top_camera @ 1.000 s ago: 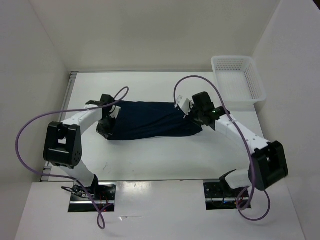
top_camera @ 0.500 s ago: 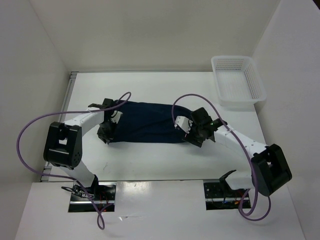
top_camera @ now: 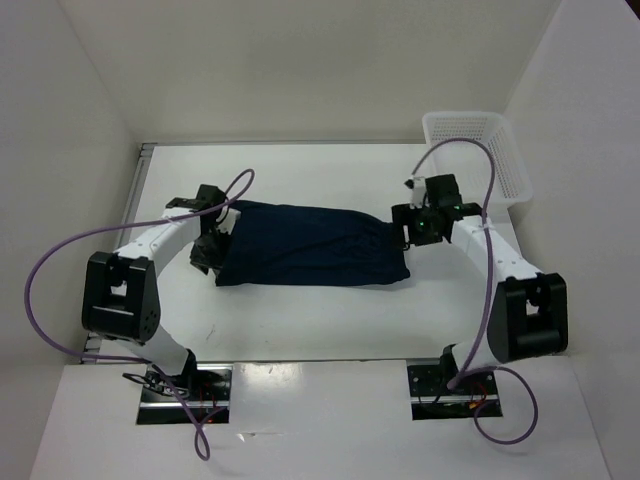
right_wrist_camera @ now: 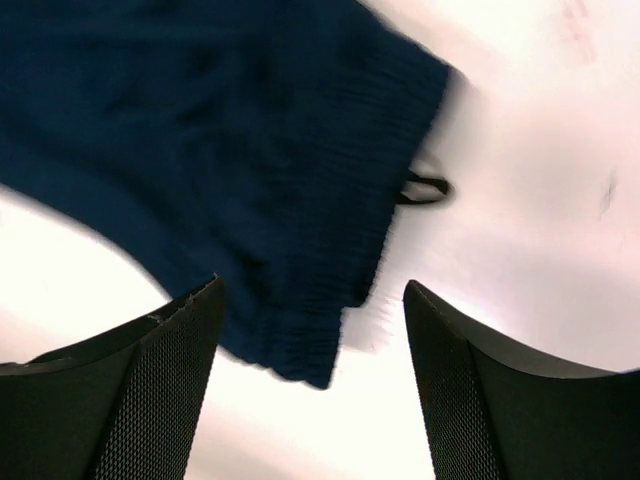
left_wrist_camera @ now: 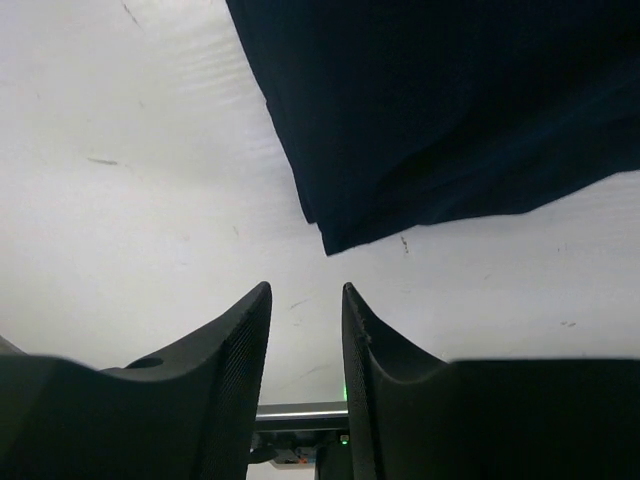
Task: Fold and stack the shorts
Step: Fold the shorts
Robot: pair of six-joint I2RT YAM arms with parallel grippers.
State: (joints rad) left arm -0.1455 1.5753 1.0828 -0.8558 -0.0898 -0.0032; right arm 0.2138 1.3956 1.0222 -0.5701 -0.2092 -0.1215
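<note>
The dark navy shorts (top_camera: 310, 245) lie flat in a wide band across the middle of the table. My left gripper (top_camera: 211, 247) sits at their left end; in the left wrist view it (left_wrist_camera: 305, 300) is open by a narrow gap with only bare table between its fingers, and a corner of the shorts (left_wrist_camera: 420, 130) lies just beyond the tips. My right gripper (top_camera: 409, 226) hovers at the shorts' right end. It (right_wrist_camera: 312, 305) is wide open over the ribbed waistband (right_wrist_camera: 310, 240), holding nothing.
A white mesh basket (top_camera: 476, 117) stands at the back right corner of the table, just behind the right arm. A small black loop (right_wrist_camera: 425, 187) sticks out from the waistband. Purple cables arch over both arms.
Both grippers have opened and let go of the shorts. The right gripper has turned at the right end. The shorts now lie spread flat.
</note>
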